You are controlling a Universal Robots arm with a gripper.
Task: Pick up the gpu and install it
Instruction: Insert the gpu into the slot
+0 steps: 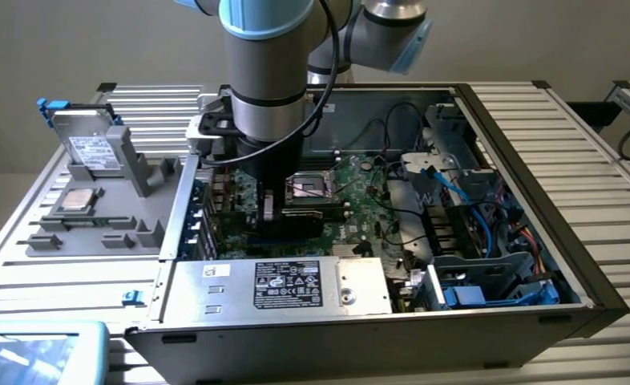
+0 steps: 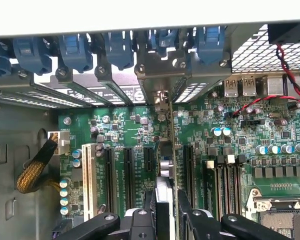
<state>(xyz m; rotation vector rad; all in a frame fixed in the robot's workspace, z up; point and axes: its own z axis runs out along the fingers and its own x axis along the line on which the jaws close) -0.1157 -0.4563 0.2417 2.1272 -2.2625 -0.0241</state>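
Inside the open black computer case (image 1: 529, 265), the black two-fingered gripper (image 2: 166, 200) pinches the thin green expansion card, the gpu (image 2: 171, 145), edge-on and upright over the large green motherboard's (image 2: 125, 125) black slots.

Robotics lab or test workshop, set up for computer assembly. Open desktop computer case (image 1: 507, 321) lying flat on a workbench of ribbed aluminium slats (image 1: 571, 120), side panel off, motherboard (image 1: 342, 192) exposed with CPU socket (image 1: 308, 186), blue cables (image 1: 475, 200) and silver power supply (image 1: 283, 285). Industrial robot arm (image 1: 272, 72) with pale blue joint caps reaching down into the case. Grey moulded fixture tray (image 1: 90, 216) just beside the case on the exterior view's left, holding a hard drive (image 1: 93, 148) upright and a small chip (image 1: 77, 200). Plain grey wall behind. Expansion slots (image 2: 127, 175) and blue slot latches (image 2: 75, 50) close up in the wrist view.
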